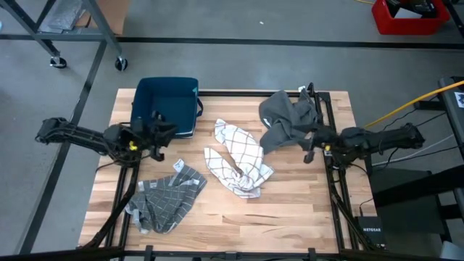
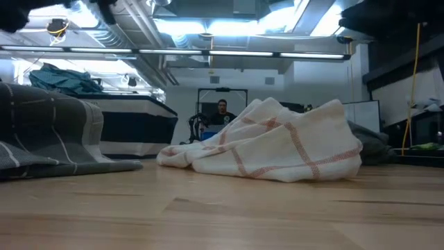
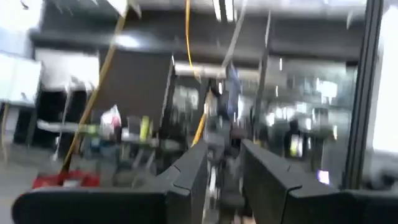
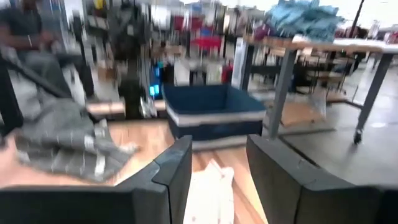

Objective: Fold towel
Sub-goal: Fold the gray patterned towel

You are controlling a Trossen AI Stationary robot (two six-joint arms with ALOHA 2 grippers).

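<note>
A white towel with red checks [image 1: 236, 164] lies crumpled at the table's middle; the low view shows the white towel [image 2: 272, 147] as a heap, and it also appears in the right wrist view [image 4: 211, 186]. A grey checked towel [image 1: 167, 201] lies bunched near the left front corner. A dark grey towel [image 1: 288, 116] is piled at the far right. My left gripper [image 1: 162, 135] hovers open beside the blue bin. My right gripper [image 1: 309, 149] hovers open to the right of the white towel, near the dark grey one. Neither touches cloth.
A blue bin [image 1: 167, 106] stands at the far left of the table and shows in the right wrist view [image 4: 214, 111]. Bare wood [image 1: 290, 217] lies along the near edge. A person [image 2: 222, 111] sits in the room beyond. A red box [image 1: 409, 16] sits on the floor.
</note>
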